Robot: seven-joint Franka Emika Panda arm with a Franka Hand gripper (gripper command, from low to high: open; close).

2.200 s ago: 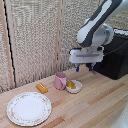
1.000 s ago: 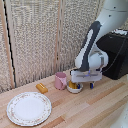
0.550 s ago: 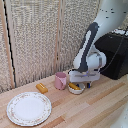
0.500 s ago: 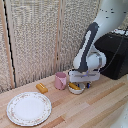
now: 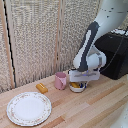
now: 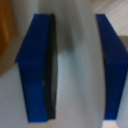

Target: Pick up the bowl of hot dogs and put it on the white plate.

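One arm, one job: the pincer (image 5: 79,84) sits low over the hot dog bowl (image 5: 77,88), which rests on the wooden desk (image 5: 95,107) just right of the pink cup (image 5: 60,80) in the exterior view. Its white body covers most of the bowl, so only the near rim and a bit of the orange-yellow hot dogs (image 5: 74,85) show underneath. In the wrist view the two blue fingers (image 6: 36,65) stand apart with a pale blurred surface between them, probably the bowl's wall, so the pincer looks open around the rim, not squeezing yet. That makes sense: coming straight down onto one side of the rim keeps the fingers off the food and sets up a level lift. A stray orange-brown piece (image 5: 41,88) lies on the desk left of the cup, and the white plate (image 5: 28,108) is well apart at the near left, with nothing on it that can be made out. From here the bowl can go straight up, without passing the cup, so clipping it doesn't look like the main risk.
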